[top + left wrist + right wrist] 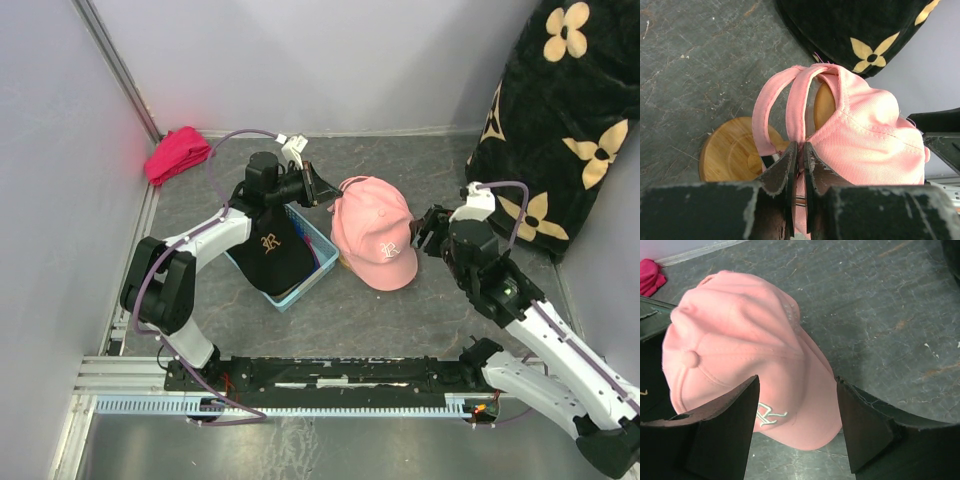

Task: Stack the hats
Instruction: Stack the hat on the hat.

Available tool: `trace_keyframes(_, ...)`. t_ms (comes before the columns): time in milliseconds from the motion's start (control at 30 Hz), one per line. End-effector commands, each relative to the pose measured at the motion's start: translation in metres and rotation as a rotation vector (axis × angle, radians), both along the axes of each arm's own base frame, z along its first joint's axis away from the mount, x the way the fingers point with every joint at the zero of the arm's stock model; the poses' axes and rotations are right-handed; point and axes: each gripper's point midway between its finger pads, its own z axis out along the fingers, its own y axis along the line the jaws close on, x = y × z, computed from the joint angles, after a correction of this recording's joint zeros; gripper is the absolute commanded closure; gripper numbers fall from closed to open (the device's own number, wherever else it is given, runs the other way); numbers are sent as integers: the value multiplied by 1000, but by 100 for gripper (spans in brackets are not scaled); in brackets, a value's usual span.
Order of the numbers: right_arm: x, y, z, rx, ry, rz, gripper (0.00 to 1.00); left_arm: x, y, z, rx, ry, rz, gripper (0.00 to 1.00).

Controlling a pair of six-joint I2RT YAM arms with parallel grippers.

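A light pink cap with a white logo sits on a wooden stand, brim toward the near side. My left gripper is shut on the cap's back edge by the strap, as the left wrist view shows. A black cap with a gold logo lies on top in a blue basket; whatever lies under it is mostly hidden. My right gripper is open and empty just right of the pink cap; in the right wrist view its jaws point at the brim from the side.
A red-pink cloth bundle lies in the far left corner. A black blanket with tan flowers fills the far right. Grey walls stand on the left and at the back. The arm rail runs along the near edge.
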Motion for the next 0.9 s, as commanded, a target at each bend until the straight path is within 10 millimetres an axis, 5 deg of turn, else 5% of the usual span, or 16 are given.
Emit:
trace_keyframes(0,-11,-9,-24,2,37,-30,29,4,0,-3,8,31,5,86)
trace_keyframes(533,-15,30,-116,126,196,71,29,4,-1,0,2,28,3,85)
trace_keyframes(633,-16,35,-112,148,192,92,30,4,-1,-1,9,26,3,85)
trace_keyframes(867,-23,30,-66,174,107,119,30,7,-2,-3,12,31,4,85)
